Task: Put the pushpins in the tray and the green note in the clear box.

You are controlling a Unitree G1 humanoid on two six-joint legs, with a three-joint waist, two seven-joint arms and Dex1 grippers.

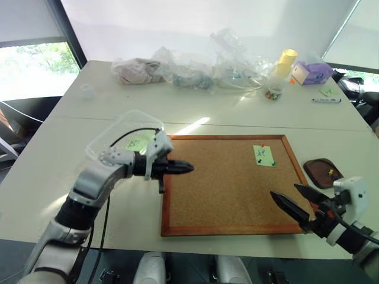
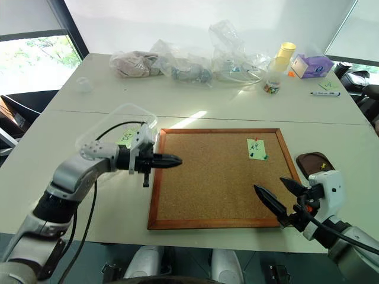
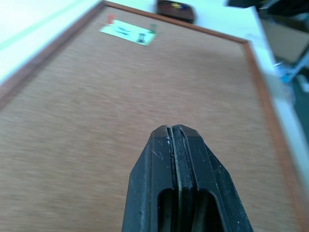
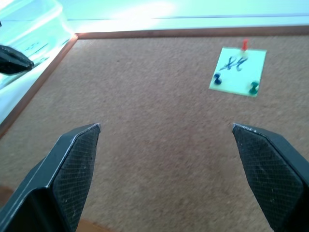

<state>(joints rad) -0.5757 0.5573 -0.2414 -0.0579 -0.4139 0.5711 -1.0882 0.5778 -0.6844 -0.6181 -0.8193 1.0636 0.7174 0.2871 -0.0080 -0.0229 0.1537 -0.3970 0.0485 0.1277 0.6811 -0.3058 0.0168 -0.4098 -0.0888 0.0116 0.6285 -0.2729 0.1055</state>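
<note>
R gripper (image 1: pixel 298 199) sits wide open at corkboard (image 1: pixel 225 195) near edge; L gripper (image 1: pixel 183 167) shut, empty. Note (image 1: pixel 263 155) is pinned w/ three pins (image 4: pixel 254 87); tray (image 1: pixel 317 172) just right of board. You should pinch each pin head squarely, lift straight up.

A: Where was the green note (image 1: pixel 263 155)?
B: Pinned on the corkboard (image 1: pixel 225 183), near its right edge; the tray (image 1: pixel 323 173) lay just beside.
A: And the hands?
B: Left hand (image 1: pixel 183 168) closed over the board's left edge; right hand (image 1: pixel 291 198) spread.
</note>
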